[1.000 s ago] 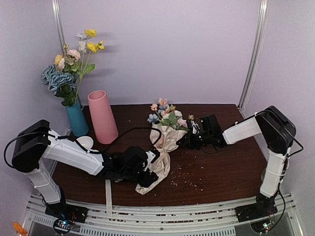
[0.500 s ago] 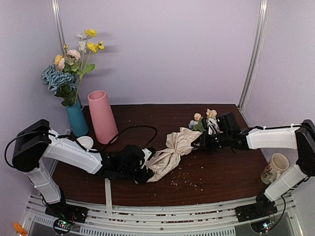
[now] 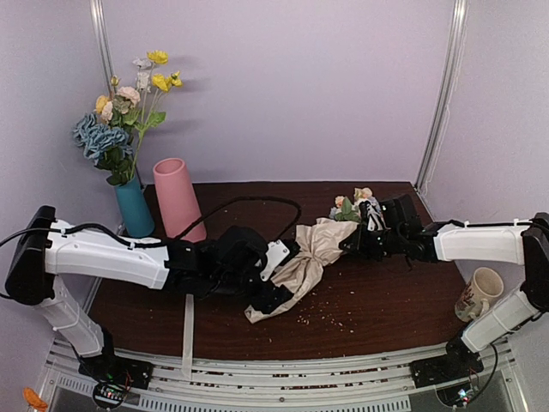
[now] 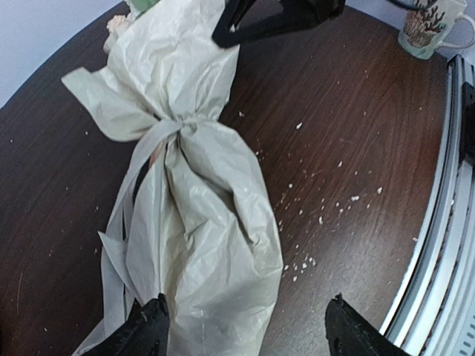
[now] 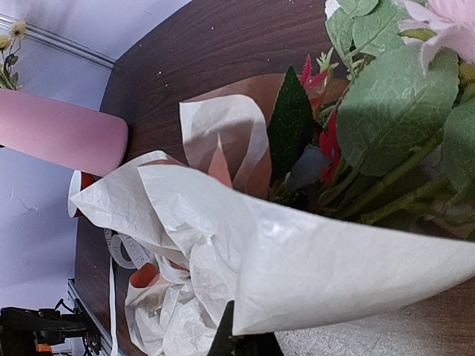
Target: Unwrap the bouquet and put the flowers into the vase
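Loads of light, floppy paper (image 4: 208, 230) on bouquet (image 3: 310, 253) lying on desk (image 3: 386, 309), so pinch just under ribbon (image 4: 172, 135) knot with wide-open left gripper (image 4: 249, 328) straddling its tail, right gripper (image 3: 356, 242) clamped shut at the flowers (image 3: 352, 204) end.

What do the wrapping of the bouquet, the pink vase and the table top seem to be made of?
The wrapping: thin beige paper, matte; it is crinkled all over and keeps sharp folds. The pink vase: probably ceramic or plastic, matte; smooth, even colour, no shine. The table: dark brown wood or wood-look board, slight sheen; faint grain shows in the left wrist view.
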`<action>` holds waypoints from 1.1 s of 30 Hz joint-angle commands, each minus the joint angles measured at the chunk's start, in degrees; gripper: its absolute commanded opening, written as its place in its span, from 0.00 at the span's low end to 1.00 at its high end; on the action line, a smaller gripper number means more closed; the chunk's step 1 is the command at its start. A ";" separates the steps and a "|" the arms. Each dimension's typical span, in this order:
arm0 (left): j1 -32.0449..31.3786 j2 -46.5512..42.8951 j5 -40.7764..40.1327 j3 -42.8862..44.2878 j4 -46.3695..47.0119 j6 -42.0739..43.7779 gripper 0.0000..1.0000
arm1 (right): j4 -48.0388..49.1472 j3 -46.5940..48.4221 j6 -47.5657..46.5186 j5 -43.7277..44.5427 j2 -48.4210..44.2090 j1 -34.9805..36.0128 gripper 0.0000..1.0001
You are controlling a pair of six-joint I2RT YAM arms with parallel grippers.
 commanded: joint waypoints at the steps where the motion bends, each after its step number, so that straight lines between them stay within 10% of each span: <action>1: -0.30 2.48 1.26 5.74 -0.16 0.33 0.76 | 1.78 0.02 1.71 1.81 -0.24 0.95 0.00; 24: -0.31 25.53 -14.08 23.07 -1.81 -0.28 0.55 | 0.67 -0.06 1.09 1.45 -2.11 2.17 0.00; 33: -0.23 24.16 -17.61 18.19 2.64 -0.38 0.09 | -0.37 0.63 0.35 1.81 -2.08 2.17 0.00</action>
